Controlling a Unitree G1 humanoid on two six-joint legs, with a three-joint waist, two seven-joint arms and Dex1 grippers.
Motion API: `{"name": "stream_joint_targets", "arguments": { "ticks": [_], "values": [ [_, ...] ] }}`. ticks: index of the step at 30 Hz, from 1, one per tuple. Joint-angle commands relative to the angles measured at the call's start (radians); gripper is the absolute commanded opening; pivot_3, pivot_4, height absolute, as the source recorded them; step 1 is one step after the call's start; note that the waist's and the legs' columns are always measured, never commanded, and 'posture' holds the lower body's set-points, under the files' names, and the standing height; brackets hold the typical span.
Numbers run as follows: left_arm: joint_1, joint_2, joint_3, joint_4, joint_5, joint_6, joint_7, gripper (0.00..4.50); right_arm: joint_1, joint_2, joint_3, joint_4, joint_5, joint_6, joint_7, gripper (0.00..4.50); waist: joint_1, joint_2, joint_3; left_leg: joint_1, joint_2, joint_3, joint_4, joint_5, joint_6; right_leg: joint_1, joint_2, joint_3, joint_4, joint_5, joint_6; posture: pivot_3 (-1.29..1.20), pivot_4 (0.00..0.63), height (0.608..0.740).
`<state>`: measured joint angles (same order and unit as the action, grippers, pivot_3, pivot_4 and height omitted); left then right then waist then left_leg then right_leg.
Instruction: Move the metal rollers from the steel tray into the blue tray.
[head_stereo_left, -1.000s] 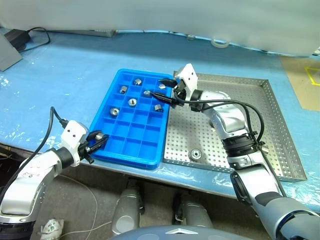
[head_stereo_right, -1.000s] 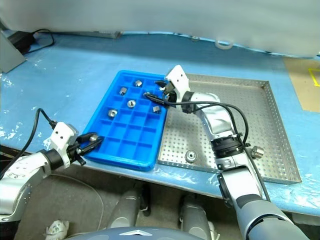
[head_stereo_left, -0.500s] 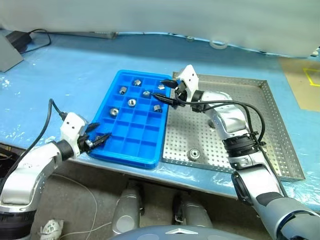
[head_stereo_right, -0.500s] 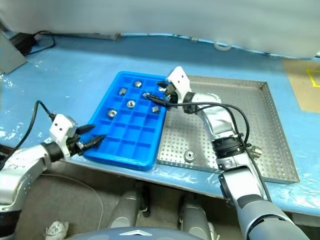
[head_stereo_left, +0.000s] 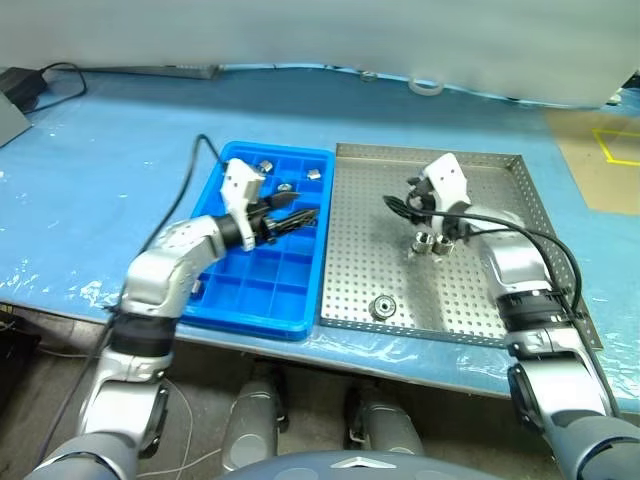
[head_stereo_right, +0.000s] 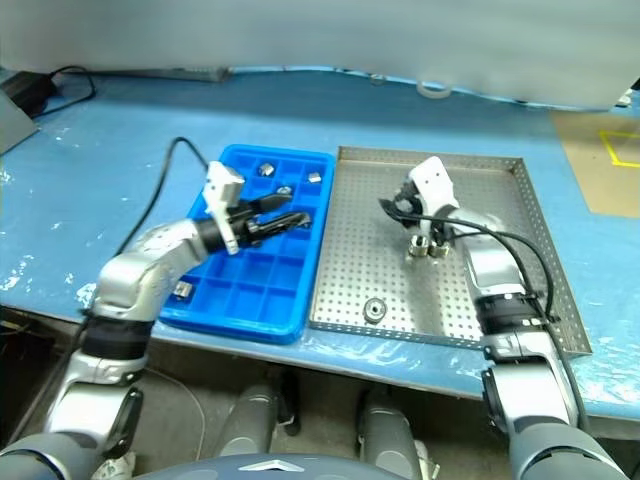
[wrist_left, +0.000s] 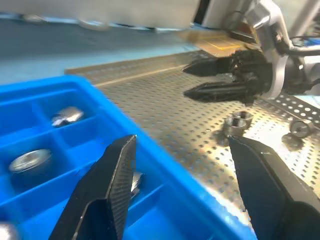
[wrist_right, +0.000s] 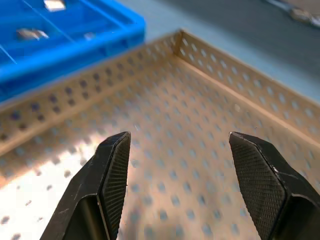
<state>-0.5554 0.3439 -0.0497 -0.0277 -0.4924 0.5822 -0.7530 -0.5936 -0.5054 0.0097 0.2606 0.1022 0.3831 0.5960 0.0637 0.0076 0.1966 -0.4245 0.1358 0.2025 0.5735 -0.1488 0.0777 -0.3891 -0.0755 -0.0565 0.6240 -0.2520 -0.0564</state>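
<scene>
The blue tray (head_stereo_left: 258, 296) lies rim to rim beside the steel tray (head_stereo_left: 520, 172) on the desk (head_stereo_left: 90, 170). The left end effector (head_stereo_left: 302, 216) hovers over the blue tray's inner edge, fingers apart and empty. The right end effector (head_stereo_left: 392, 204) hangs over the steel tray, jaws apart and empty. Four metal rollers (head_stereo_left: 432, 242) remain on the perforated floor: two touching under the right wrist, one (head_stereo_left: 381, 305) near the front rim, one beneath the right forearm. Much of that floor lies bare. No writing is legible.
</scene>
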Motion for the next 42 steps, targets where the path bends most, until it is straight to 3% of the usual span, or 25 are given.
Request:
{"name": "stream_joint_targets", "arguments": {
  "ticks": [1, 6, 11, 19, 28, 42],
  "values": [
    [-0.048, -0.042, -0.044, 0.03, 0.028, -0.062, -0.028, 3.09, 0.033, -0.047, -0.057, -0.088, -0.003, 0.02, -0.029, 3.29, -0.015, 0.0, 0.0, -0.001, 0.0, 0.0, 0.001, 0.001, 0.004, 0.0, 0.0, 0.0, 0.0, 0.0, 0.0, -0.18, 0.15, 0.74],
    [-0.085, -0.087, -0.052, 0.084, 0.038, -0.084, -0.043, 3.09, 0.074, -0.075, -0.081, -0.122, -0.002, 0.05, -0.053, 3.29, -0.05, 0.0, 0.0, -0.001, 0.001, 0.0, 0.003, -0.002, 0.009, 0.0, 0.0, 0.0, 0.0, 0.0, 0.0, -0.21, 0.15, 0.74],
    [-0.092, -0.105, -0.054, 0.104, 0.046, -0.093, -0.047, 3.09, 0.099, -0.12, -0.116, -0.124, 0.019, 0.063, -0.026, 3.29, -0.049, 0.0, 0.0, 0.004, 0.001, 0.0, 0.004, -0.003, 0.007, 0.004, 0.0, 0.0, 0.001, 0.0, 0.0, -0.21, 0.15, 0.74],
    [-0.085, -0.123, -0.06, 0.121, 0.056, -0.096, -0.053, 3.09, 0.18, -0.282, -0.229, -0.168, 0.198, 0.122, 0.232, 3.29, -0.04, 0.001, 0.0, 0.002, 0.0, 0.001, 0.008, -0.006, 0.015, 0.007, -0.001, 0.0, -0.003, 0.0, 0.0, -0.24, 0.15, 0.74],
    [-0.089, -0.132, -0.062, 0.124, 0.071, -0.097, -0.057, 3.09, 0.145, -0.316, -0.13, -0.021, 0.141, 0.038, 0.356, 3.29, -0.049, 0.001, 0.0, 0.007, 0.001, 0.001, 0.008, -0.007, 0.013, 0.012, -0.001, 0.0, -0.002, 0.0, 0.0, -0.22, 0.15, 0.74],
    [-0.068, -0.138, -0.06, 0.109, 0.088, -0.102, -0.035, 3.09, 0.022, -0.259, 0.016, 0.198, 0.042, -0.113, 0.435, 3.29, -0.043, 0.001, 0.0, 0.004, 0.001, 0.001, 0.009, -0.007, 0.016, 0.01, -0.001, -0.001, -0.003, 0.0, 0.0, -0.18, 0.15, 0.74]
  ]
}}
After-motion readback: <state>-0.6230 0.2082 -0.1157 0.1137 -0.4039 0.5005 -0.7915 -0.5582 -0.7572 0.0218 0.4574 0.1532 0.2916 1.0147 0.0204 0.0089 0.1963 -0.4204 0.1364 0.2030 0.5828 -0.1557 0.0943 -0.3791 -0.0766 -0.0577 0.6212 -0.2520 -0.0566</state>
